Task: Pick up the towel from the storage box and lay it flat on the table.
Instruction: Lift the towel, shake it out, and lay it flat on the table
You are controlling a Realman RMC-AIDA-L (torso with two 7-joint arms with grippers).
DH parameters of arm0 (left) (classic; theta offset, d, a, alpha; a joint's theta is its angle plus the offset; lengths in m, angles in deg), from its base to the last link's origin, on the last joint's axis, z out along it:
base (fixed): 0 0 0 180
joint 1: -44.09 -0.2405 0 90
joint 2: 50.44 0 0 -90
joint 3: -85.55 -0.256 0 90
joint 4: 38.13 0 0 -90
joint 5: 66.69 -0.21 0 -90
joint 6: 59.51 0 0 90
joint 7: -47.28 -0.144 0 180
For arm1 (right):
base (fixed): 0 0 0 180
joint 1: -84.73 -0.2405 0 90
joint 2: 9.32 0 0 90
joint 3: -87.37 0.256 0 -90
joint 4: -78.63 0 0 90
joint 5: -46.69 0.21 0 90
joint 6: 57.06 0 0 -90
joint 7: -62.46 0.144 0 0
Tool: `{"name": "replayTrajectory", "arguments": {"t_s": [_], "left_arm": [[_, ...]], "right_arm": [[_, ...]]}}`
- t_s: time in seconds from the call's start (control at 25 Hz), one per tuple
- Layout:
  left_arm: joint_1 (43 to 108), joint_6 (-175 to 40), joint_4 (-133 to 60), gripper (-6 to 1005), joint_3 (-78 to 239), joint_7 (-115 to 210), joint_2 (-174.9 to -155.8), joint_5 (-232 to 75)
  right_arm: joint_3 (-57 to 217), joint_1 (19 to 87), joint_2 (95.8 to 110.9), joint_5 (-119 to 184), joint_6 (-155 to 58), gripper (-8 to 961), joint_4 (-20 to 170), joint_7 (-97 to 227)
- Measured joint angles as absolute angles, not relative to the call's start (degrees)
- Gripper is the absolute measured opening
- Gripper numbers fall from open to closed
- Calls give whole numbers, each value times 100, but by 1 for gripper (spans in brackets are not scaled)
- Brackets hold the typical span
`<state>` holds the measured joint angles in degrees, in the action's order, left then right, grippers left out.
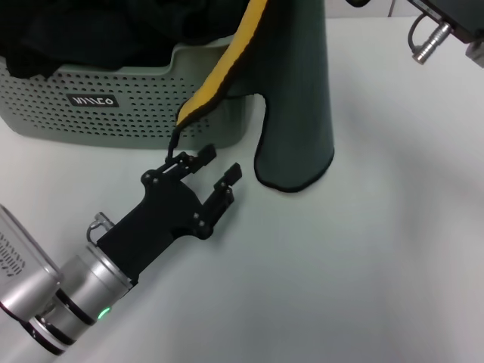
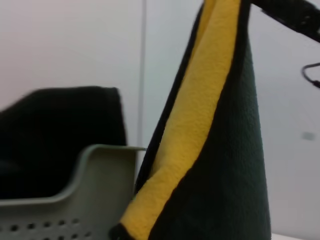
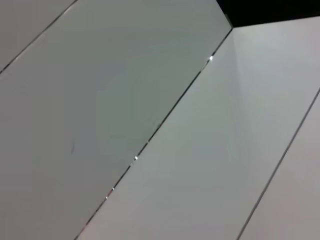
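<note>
1. The towel [image 1: 296, 106] is hanging upright from above the head view's top edge, beside the box's right end. It is draping down as a soft cone, and its rounded lower hem is resting on or just above the table [image 1: 378, 249]; which one I cannot tell.
2. Its dark green face is looking smooth and matte. A fold is turning the mustard yellow side out as a long strip running down its left edge, and thin black stitched edging is tracing the hem.
3. The yellow strip's pointed tip is hanging in front of the box's front wall, just above the left tool [image 1: 210, 175].
4. The left tool, of angular black plastic on a silver cylindrical wrist, is sitting low over the table in front of the box. Its two fingers [image 1: 227, 178] are spread apart, holding nothing and pointing past the right of the towel's tip.
5. The box [image 1: 113, 113] is a pale sage-green plastic basket with rounded corners and rows of small round holes. A small black label with white lettering is showing on its front wall.
6. Crumpled black cloth [image 1: 83, 30] is heaping up inside the box, above its rim.
7. The right arm [image 1: 454, 26] is showing in part, with metal fittings at the head view's top right corner. Its tool is partly in sight, holding the towel's top.
8. The table is plain, smooth and white.
</note>
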<state>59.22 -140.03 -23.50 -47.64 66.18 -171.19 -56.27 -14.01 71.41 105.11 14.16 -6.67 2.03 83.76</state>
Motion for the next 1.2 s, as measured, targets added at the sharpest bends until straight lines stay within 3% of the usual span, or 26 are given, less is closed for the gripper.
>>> {"name": "replayTrajectory", "arguments": {"t_s": [0.2, 0.6, 1.2], "left_arm": [[5753, -14112, -2267, 429, -4782, 6436, -17119, -5615], [5360, -15461, -2358, 431, -4837, 6138, -17114, -5730], [5857, -13289, -1906, 436, -4876, 5985, -17119, -5291]], "right_arm": [[-1402, 7062, 10511, 1413, -1046, 9, 124, 8375], [-1395, 6909, 10524, 1318, -1423, 9, 73, 8337], [-1717, 6548, 10591, 1211, -1841, 10, 51, 8325]]}}
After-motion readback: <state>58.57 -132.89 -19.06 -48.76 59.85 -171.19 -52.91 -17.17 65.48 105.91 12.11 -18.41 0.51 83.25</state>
